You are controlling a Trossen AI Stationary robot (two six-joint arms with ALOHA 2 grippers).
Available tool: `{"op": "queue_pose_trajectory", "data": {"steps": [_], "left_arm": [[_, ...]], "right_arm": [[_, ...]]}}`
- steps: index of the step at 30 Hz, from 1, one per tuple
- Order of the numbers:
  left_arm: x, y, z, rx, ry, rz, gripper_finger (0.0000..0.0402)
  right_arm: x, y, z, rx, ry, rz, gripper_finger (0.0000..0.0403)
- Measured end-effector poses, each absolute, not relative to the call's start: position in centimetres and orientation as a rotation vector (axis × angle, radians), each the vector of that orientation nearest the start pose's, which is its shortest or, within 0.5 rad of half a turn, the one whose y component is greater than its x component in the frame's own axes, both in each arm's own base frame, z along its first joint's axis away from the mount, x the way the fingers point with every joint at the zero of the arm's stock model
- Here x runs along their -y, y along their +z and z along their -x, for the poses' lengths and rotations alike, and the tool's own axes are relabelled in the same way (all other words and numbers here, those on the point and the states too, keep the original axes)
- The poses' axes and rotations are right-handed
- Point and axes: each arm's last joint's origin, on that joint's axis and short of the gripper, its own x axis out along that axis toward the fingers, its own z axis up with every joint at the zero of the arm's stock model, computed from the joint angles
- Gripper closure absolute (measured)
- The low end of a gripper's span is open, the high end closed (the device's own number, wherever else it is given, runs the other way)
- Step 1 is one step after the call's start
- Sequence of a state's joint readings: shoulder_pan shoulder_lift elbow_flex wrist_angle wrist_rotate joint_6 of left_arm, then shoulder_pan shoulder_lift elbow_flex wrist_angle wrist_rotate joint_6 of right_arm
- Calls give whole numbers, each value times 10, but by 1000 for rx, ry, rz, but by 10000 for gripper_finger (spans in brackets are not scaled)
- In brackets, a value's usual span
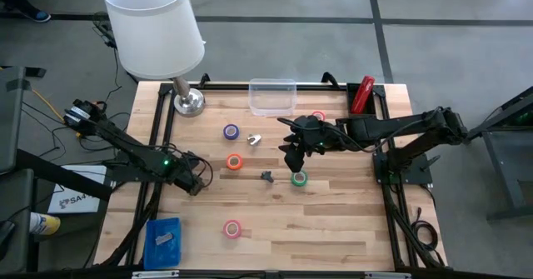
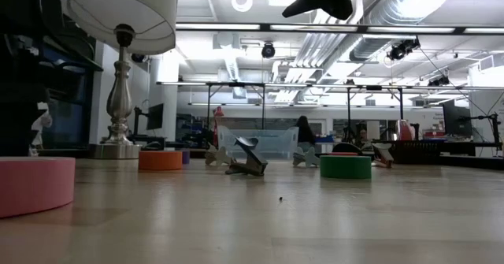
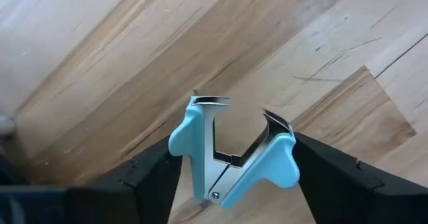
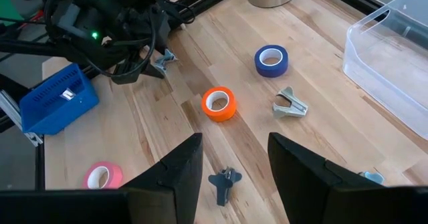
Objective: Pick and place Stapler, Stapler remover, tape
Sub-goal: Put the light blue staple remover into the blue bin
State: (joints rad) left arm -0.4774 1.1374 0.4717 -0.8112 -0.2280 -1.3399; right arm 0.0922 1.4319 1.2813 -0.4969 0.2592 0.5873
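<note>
My left gripper [image 1: 197,181] points down near the table's left side, closing on a light-blue stapler remover [image 3: 231,150]. My right gripper [image 1: 291,154] hangs open and empty above the table's middle, over the green tape roll [image 1: 299,177]. The red stapler [image 1: 362,94] lies at the far right corner. Other tape rolls lie flat on the wood: purple [image 1: 231,132], orange [image 1: 234,161] and pink [image 1: 232,227]. A silvery stapler remover [image 1: 255,139] and a dark one [image 1: 267,176] lie between them. My left gripper has the light-blue stapler remover between its two fingers, one finger beside each blue handle wing [image 3: 182,136] [image 3: 286,158]. The fingers come from above, pointing down. The remover's claws [image 3: 214,102] point along the wood and stand apart; whether they rest on it I cannot tell.
A clear plastic box [image 1: 272,96] stands at the far edge, and a lamp [image 1: 158,29] with a silver base stands at the far left. A blue basket [image 1: 162,241] sits at the near left corner. Bare wood lies along the near right side.
</note>
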Motion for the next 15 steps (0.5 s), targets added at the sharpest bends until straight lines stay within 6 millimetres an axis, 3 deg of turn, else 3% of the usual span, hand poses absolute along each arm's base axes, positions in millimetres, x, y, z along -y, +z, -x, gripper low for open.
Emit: {"op": "queue_pose_trajectory", "data": {"steps": [8,15], "left_arm": [[62,143,-134,-1227,706,605,188],[63,143,-134,-1241,700,613,263]], "right_arm": [[-21,330,-310,-569,-342,-452,242],[-21,330,-310,-569,-342,-452,242]]}}
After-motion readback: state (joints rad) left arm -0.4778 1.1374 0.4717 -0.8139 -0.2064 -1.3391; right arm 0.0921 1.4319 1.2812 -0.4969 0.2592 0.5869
